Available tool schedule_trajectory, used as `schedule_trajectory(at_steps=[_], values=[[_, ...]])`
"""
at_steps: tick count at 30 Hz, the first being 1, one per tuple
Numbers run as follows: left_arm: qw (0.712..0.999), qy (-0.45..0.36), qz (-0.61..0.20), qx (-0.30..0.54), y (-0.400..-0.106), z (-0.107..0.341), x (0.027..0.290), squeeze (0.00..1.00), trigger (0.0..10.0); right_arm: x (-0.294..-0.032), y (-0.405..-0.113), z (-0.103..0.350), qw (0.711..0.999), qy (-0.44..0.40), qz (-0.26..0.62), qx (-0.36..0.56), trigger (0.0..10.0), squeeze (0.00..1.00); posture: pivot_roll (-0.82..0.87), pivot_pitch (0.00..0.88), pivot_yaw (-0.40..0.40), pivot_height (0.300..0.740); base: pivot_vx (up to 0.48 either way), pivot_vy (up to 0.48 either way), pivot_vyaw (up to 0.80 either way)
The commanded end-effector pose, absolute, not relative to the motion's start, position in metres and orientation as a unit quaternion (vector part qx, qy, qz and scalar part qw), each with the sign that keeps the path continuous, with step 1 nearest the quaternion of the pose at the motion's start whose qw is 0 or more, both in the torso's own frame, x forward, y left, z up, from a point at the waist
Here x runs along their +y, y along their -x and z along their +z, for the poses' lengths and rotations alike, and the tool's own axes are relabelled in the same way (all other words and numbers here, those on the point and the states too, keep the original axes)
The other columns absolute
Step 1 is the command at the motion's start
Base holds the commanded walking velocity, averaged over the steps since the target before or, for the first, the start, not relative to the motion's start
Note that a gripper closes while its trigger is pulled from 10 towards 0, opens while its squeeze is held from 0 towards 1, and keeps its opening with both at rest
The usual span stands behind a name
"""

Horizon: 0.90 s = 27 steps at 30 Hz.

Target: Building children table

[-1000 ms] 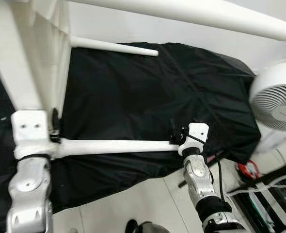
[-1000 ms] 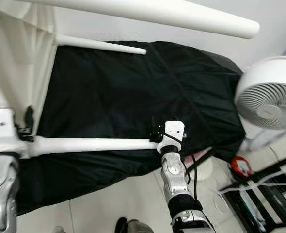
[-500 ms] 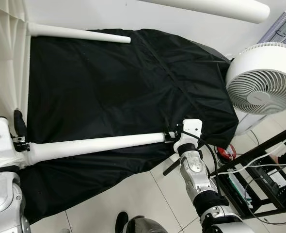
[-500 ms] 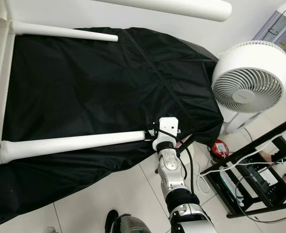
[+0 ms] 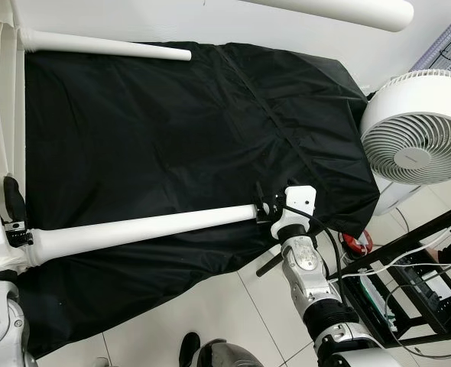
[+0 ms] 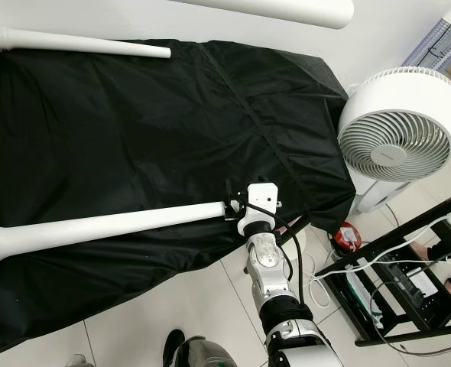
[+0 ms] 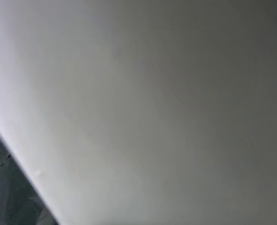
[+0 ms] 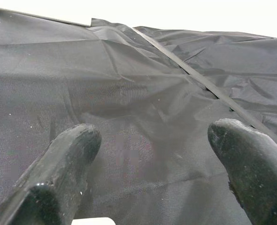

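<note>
Three legs on; right gripper (image 6: 233, 208), jaws spread, at near leg (image 6: 103, 226) tip, 5 o'clock; left gripper state: can't tell.

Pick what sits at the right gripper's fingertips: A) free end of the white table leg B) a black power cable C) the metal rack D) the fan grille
A: the right gripper meets the free end of the white table leg, over the black cloth.
</note>
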<state>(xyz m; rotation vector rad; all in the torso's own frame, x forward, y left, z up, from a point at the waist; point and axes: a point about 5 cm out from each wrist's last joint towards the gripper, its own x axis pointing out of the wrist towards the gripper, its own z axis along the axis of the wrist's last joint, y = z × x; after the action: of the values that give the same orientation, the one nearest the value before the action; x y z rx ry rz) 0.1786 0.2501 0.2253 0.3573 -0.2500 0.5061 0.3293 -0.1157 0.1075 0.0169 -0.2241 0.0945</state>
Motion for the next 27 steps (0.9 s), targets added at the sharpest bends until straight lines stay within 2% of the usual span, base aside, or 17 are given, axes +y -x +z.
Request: schedule_trajectory(at_steps=[1,12,17,19,20,21,22,23,27], values=[[0.872,-0.234,0.414,-0.113,-0.147,0.233,0.290,0.00,0.0,-0.127,-0.320,0.082,0.998,-0.003,0.029,-0.056,10.0,0.00,0.36,0.205,-0.202,0.740,0.000,0.000,0.00],[0.857,-0.243,0.444,-0.096,-0.121,0.230,0.290,0.00,0.0,-0.132,-0.318,0.080,0.998,0.006,0.032,-0.054,10.0,0.00,0.36,0.227,-0.218,0.740,0.000,0.000,0.00],[0.840,-0.245,0.475,-0.094,-0.105,0.233,0.295,0.00,0.0,-0.128,-0.316,0.077,0.998,0.007,0.043,-0.048,10.0,0.00,0.39,0.255,-0.229,0.740,0.000,0.000,0.00],[0.850,-0.249,0.458,-0.080,-0.109,0.230,0.296,0.00,0.0,-0.126,-0.316,0.076,0.998,0.005,0.044,-0.046,10.0,0.00,0.39,0.259,-0.229,0.740,0.000,0.000,0.00],[0.865,-0.224,0.442,-0.077,-0.116,0.226,0.297,0.00,9.3,-0.124,-0.316,0.076,0.998,0.004,0.046,-0.044,10.0,0.00,0.40,0.253,-0.223,0.740,0.000,0.000,0.00],[0.878,-0.209,0.423,-0.082,-0.123,0.223,0.296,0.00,10.0,-0.121,-0.315,0.075,0.998,0.002,0.048,-0.044,10.0,0.00,0.40,0.255,-0.221,0.740,0.000,0.000,0.00],[0.892,-0.201,0.393,-0.091,-0.132,0.222,0.292,0.00,10.0,-0.120,-0.315,0.075,0.998,0.002,0.049,-0.043,10.0,0.00,0.40,0.255,-0.221,0.740,0.000,0.000,0.00],[0.892,-0.201,0.393,-0.091,-0.132,0.222,0.292,0.00,10.0,-0.120,-0.315,0.075,0.998,0.002,0.049,-0.043,10.0,0.00,0.40,0.255,-0.221,0.740,0.000,0.000,0.00],[0.941,-0.198,0.240,-0.130,-0.172,0.223,0.268,0.00,10.0,-0.121,-0.315,0.074,0.998,0.001,0.044,-0.044,10.0,0.00,0.39,0.239,-0.195,0.740,0.000,0.000,0.00]])
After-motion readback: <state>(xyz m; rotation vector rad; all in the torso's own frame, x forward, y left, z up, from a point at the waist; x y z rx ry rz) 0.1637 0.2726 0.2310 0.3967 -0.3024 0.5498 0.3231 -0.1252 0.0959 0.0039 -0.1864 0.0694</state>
